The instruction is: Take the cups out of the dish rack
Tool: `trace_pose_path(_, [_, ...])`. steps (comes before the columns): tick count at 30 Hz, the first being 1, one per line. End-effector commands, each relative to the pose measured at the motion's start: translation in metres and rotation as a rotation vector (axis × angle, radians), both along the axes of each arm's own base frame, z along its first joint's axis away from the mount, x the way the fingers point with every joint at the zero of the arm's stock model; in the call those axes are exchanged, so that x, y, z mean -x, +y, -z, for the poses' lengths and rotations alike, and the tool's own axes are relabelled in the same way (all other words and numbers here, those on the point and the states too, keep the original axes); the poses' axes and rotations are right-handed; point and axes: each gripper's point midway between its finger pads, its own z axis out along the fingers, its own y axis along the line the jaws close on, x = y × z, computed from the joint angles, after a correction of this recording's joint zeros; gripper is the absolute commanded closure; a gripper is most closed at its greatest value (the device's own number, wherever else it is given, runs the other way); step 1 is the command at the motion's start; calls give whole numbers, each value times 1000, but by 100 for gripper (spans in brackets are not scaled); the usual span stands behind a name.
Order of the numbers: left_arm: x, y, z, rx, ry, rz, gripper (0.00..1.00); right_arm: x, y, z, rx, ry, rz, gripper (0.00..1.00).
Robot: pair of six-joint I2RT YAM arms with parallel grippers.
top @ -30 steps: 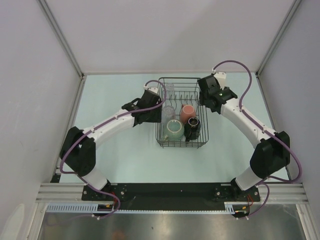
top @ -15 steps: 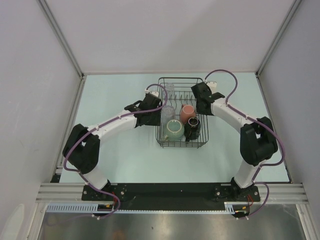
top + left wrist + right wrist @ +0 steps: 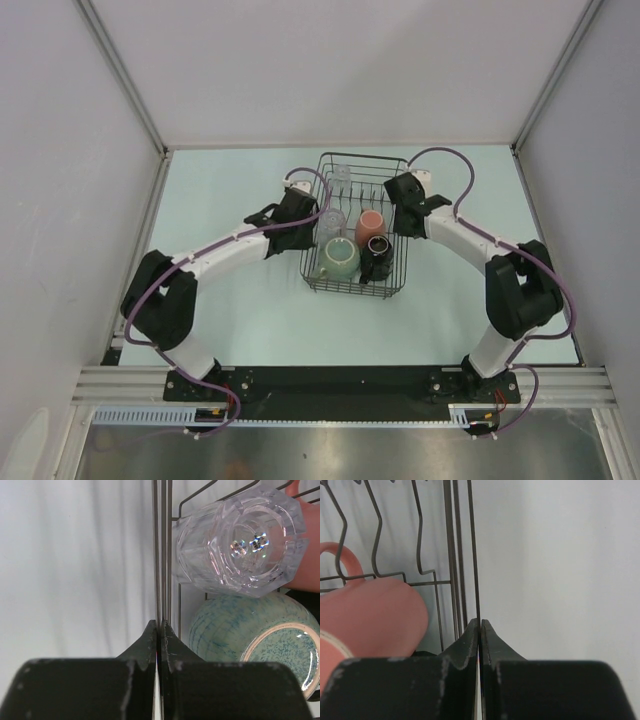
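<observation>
The left gripper (image 3: 158, 631) and right gripper (image 3: 479, 627) are each pinching closed on a rim wire of the dish rack (image 3: 352, 290), which is seeming stiff and light but is holding fragile, slippery cups (image 3: 370, 226).

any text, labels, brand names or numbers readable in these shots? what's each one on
None can be read in any view.
clear glass tumbler: bright specks in its base, glints rather than letters.
green mug, pink cup, dark cup, dish rack: no print shows.
</observation>
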Motion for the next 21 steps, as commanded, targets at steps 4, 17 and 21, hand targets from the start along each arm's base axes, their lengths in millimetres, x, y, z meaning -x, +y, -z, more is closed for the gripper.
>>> trace_pose_path(4, [38, 17, 5, -16, 50, 36, 100, 31, -6, 24, -1, 43, 76, 100])
trace_pose_path(17, [102, 24, 14, 22, 95, 72, 100, 79, 21, 32, 10, 54, 23, 100])
trace_pose_path(21, [121, 20, 15, 41, 106, 92, 100, 95, 29, 35, 16, 56, 25, 100])
